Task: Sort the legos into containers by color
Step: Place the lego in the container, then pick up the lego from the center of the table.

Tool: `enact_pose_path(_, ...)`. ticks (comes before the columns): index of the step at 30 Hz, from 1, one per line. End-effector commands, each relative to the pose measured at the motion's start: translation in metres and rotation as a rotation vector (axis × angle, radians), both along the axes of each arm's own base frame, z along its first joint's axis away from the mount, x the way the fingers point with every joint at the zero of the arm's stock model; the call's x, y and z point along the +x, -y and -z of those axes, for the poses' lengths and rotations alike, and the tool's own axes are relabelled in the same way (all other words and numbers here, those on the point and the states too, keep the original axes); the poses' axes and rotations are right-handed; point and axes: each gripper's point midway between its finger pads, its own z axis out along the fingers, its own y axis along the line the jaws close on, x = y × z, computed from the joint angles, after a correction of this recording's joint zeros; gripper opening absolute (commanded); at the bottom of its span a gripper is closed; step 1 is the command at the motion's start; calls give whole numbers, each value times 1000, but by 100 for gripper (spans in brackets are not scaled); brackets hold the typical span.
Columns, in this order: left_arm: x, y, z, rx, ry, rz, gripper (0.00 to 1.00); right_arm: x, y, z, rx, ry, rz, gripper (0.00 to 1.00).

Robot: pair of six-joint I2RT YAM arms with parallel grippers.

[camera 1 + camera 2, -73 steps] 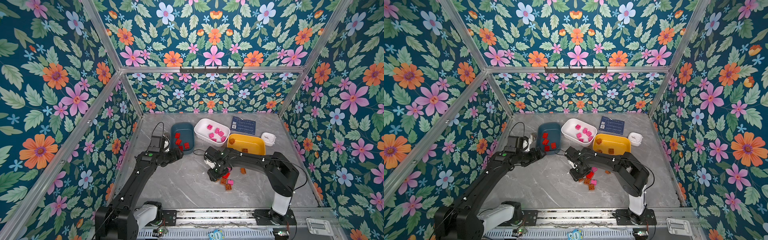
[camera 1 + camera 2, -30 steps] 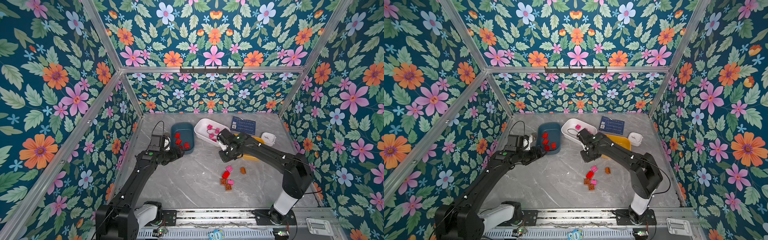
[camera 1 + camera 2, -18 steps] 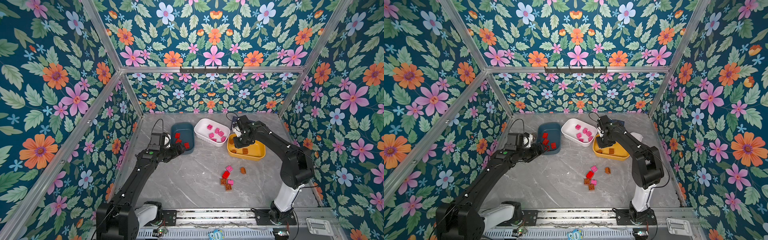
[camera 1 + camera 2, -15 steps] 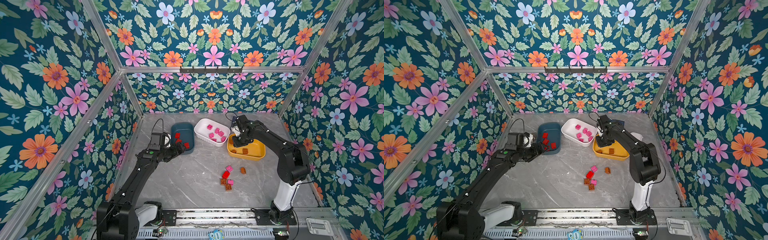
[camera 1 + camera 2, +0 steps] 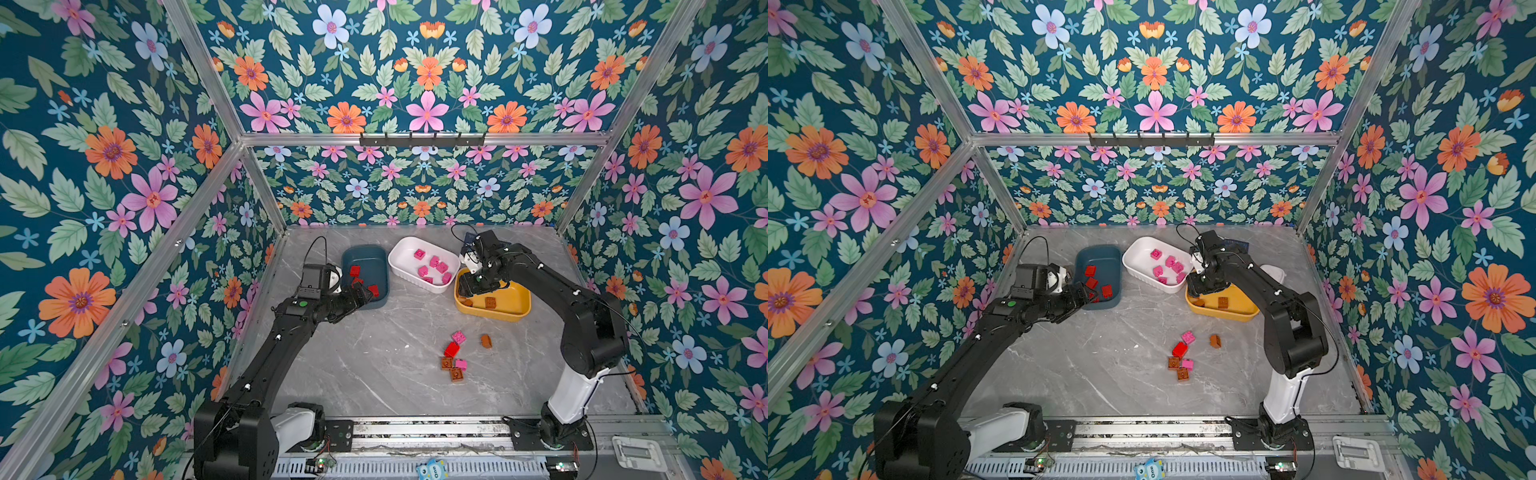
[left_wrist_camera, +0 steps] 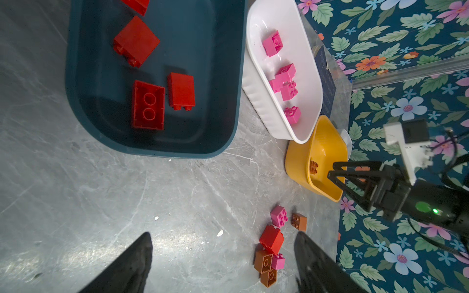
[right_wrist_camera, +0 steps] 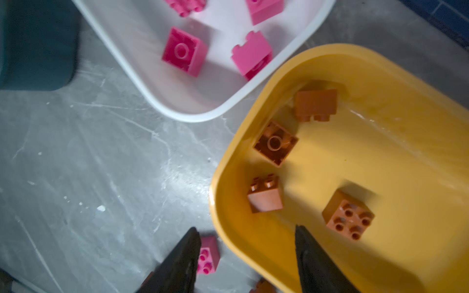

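**While six bricks (image 5: 451, 349) wait on the table (image 5: 374, 374), most are sorted**

Red ones sit in the blue bin (image 5: 376, 255), pink in the white bin (image 5: 405, 245), brown in the yellow bin (image 5: 515, 309). The right gripper (image 7: 245, 227) hangs over the yellow bin, jaws apart, empty. The left gripper (image 6: 223, 233) gapes empty too.

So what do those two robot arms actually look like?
The left arm and right arm are both chunky black tubes with rounded joints. Each has a white section near the base, a green light near the wrist, thin looping black cables and pointed black jaws.
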Motion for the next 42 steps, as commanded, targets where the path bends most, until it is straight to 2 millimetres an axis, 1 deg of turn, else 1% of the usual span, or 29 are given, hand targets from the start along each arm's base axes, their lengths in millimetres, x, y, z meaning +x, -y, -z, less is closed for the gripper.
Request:
enact_pose_path(1,1,-3,-2,23,10,3,88,-35,-10,0,3,-75,-5,61)
enact_pose_path(3,1,-3,-1,25,8,2,88,-53,-14,4,-9,-102,22,61)
enact_pose_path(6,1,-3,2,27,5,3,88,-74,-15,14,-84,-110,45,62)
enact_pose_path(7,1,-3,2,27,3,4,87,-78,-15,19,-100,-116,51,63)
enact_pose_path(8,1,-3,2,28,3,5,87,-83,-17,16,-89,-105,57,63)
enact_pose_path(9,1,-3,3,31,4,4,88,-87,-19,17,-86,-101,59,63)
enact_pose_path(14,-2,-5,8,46,-7,9,88,-99,-20,41,-125,-126,29,63)
enact_pose_path(15,-3,-6,8,50,-8,10,87,-100,-21,42,-132,-123,23,63)
enact_pose_path(16,-4,-6,9,56,-11,11,88,-101,-20,54,-156,-147,19,62)
enact_pose_path(17,-4,-7,10,58,-11,10,87,-101,-21,58,-156,-153,19,62)
enact_pose_path(21,-7,-8,11,62,-12,9,88,-101,-25,68,-166,-169,-3,59)
enact_pose_path(25,-8,-9,13,68,-16,10,88,-102,-21,81,-208,-186,-22,57)
enact_pose_path(34,-9,-10,17,78,-24,15,88,-100,-12,96,-280,-196,-50,48)
enact_pose_path(39,-11,-11,18,87,-28,15,88,-96,-15,94,-283,-185,-64,38)
enact_pose_path(41,-11,-11,16,87,-25,15,88,-93,-17,88,-276,-174,-66,34)
enact_pose_path(42,-11,-11,15,85,-23,16,88,-91,-18,81,-271,-162,-70,32)
